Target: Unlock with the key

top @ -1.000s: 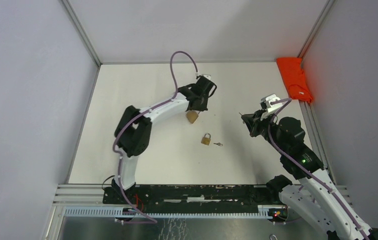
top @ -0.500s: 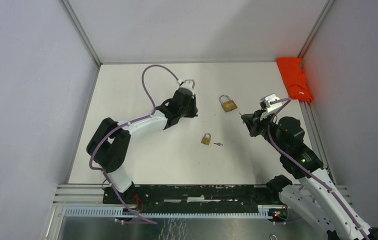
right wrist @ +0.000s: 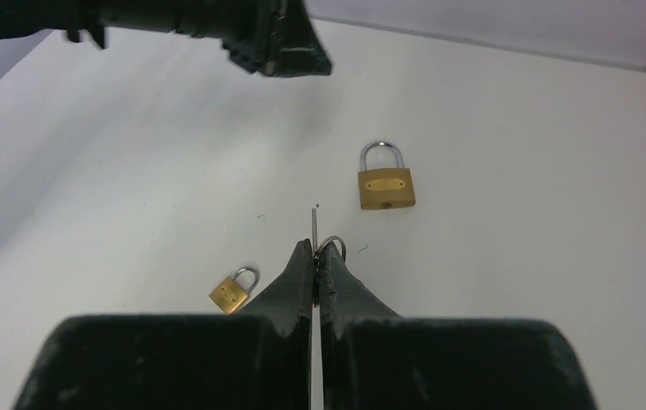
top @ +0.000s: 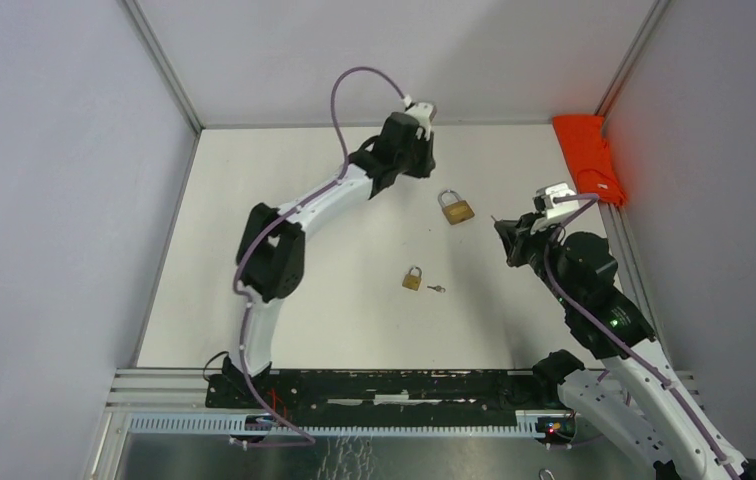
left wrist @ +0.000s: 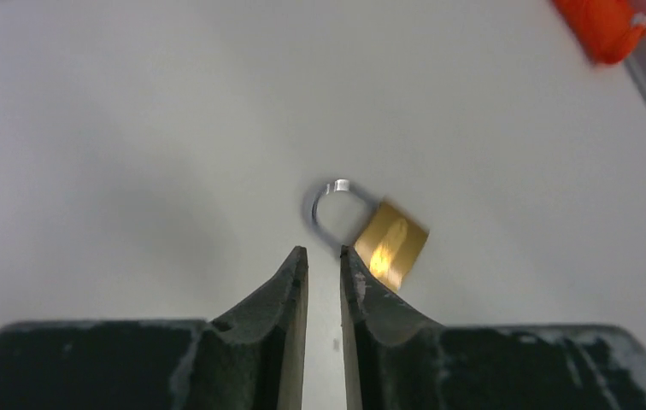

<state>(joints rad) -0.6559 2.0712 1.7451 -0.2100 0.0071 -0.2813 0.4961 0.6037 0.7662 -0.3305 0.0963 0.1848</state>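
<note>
Two padlocks lie on the bench (top: 354, 320): the smaller padlock (top: 412, 279) and the larger padlock (top: 456, 208), just let go by the left pincer (left wrist: 323, 256), now narrowly parted and empty near it, while the right pincer (right wrist: 315, 249) pinches the key (right wrist: 314, 226), seemingly ready for insertion.

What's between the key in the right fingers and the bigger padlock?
Nothing. In the right wrist view, the white table between the held key and the bigger padlock is bare; the smaller padlock lies well off that line.

Orange cloth (top: 588, 158) (bunched) at table's (top: 354, 320) far-right corner.
</note>
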